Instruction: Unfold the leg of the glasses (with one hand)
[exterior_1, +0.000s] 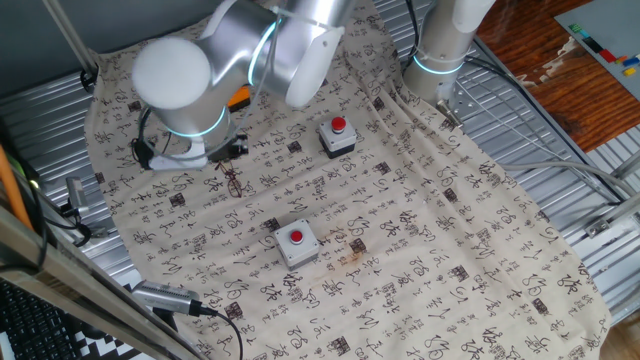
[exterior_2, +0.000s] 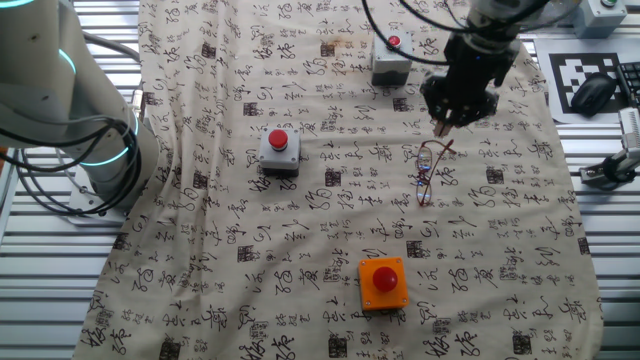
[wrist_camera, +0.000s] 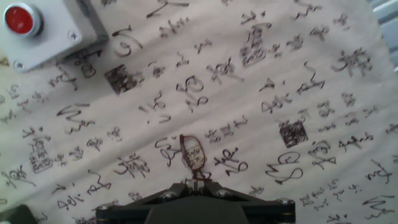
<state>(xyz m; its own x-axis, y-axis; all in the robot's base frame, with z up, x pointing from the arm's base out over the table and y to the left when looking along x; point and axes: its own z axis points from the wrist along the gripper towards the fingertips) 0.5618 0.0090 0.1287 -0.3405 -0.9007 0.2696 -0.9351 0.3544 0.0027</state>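
The glasses lie on the calligraphy-printed cloth that covers the surface, well inside the cloth's edges, and the gripper hangs just above one end of them. In the other fixed view the thin reddish-brown frame stretches away from the fingertips, which stand close together; whether they pinch the wire there is too small to tell. One fixed view hides some of this: the arm's bulky grey joints cover the gripper, but most of the glasses shows below the wrist. The hand view gives the closest look, with 1 lens rim of the glasses just ahead of the dark gripper body at the bottom edge, where the closed fingertips show too. The other fixed view shows 4 button boxes: 2 grey ones with red buttons, another grey one at the top right edge and an orange one. The hand view catches only 1 grey box in its top left corner.
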